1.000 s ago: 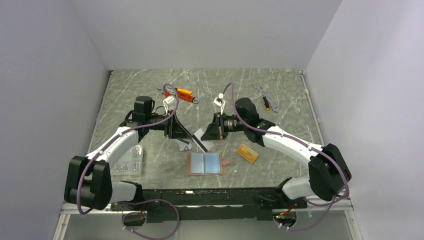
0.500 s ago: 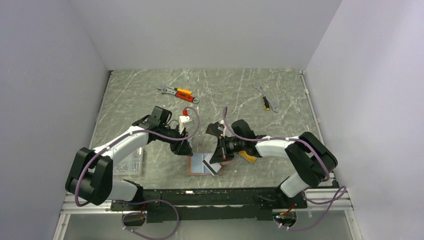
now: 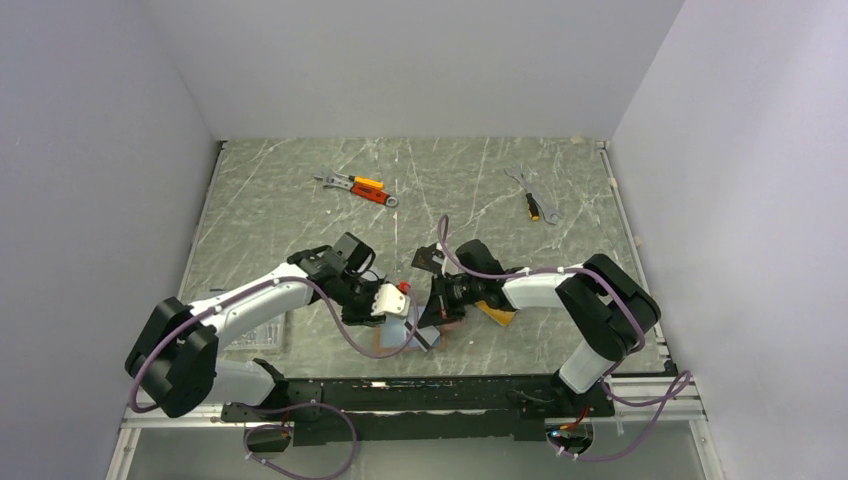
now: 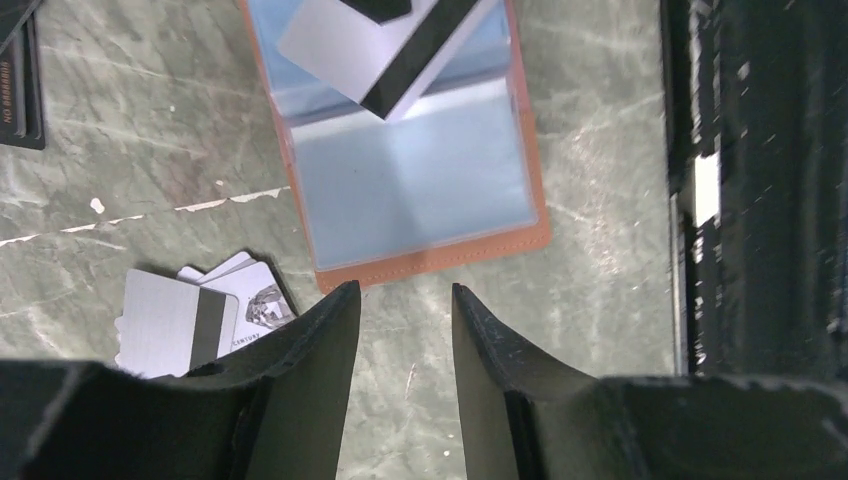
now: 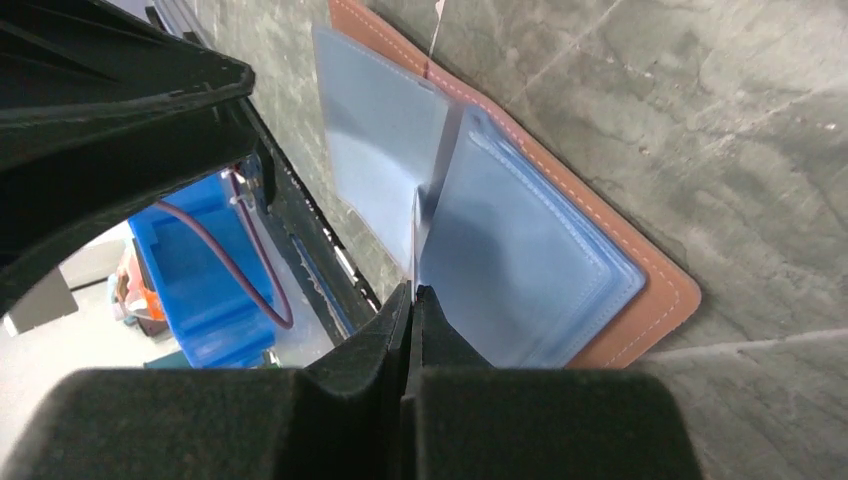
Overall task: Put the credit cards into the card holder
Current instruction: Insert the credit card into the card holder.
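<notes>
1. Since 1 second ago the left gripper has come down and now sits low, just beside the left edge of the card holder. The right gripper has dropped in over the holder too.
2. The card holder lies open and flat near the front edge of the table, with the blue clear sleeves facing up and the brown leather rim showing around them.
3. Left gripper's jaws are spread with nothing between them, tips just short of the leather edge.
4. Right gripper's jaws are pressed tight on the silver card, the 1 with the dark stripe. It hangs tilted over the holder's middle fold. Can't tell if its lower edge is actually inside a sleeve.
5. Other cards are out on the table. A second silver card overlaps a white card off the holder's far-left corner. A black card sits on the far side, and 1 orange card is beside the right gripper.
</notes>
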Robot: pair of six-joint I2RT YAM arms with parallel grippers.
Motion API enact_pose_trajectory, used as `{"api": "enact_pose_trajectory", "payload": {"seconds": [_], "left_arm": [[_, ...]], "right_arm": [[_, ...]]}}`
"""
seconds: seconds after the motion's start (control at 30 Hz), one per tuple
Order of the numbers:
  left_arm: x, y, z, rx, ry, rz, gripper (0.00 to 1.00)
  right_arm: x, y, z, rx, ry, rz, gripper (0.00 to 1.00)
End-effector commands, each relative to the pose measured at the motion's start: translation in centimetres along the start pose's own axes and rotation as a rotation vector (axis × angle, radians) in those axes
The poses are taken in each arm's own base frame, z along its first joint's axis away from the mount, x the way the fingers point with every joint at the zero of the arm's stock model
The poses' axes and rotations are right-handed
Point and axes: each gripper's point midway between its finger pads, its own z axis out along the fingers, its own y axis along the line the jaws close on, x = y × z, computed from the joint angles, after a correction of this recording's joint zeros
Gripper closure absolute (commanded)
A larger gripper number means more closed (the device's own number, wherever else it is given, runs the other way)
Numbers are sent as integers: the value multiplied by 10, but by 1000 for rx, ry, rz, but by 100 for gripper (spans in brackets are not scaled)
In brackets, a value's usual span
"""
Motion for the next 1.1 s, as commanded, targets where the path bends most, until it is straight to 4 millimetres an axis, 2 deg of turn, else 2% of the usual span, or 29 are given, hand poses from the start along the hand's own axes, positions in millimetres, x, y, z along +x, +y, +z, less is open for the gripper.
{"api": "enact_pose_trajectory", "payload": {"seconds": [0.0, 0.4, 0.77, 1.07], "left_arm": [[17, 10, 8, -20, 127, 182, 56], [33, -4, 33, 12, 222, 237, 59], [31, -13, 45, 43, 244, 233, 72], [23, -22, 54, 55, 248, 250, 74]], "right_arm": [[-16, 6, 2, 11, -34, -25, 100], [-24, 6, 5, 30, -30, -35, 100], [-30, -2, 8, 63, -51, -28, 100], [-36, -3, 7, 79, -95, -38, 100]]}}
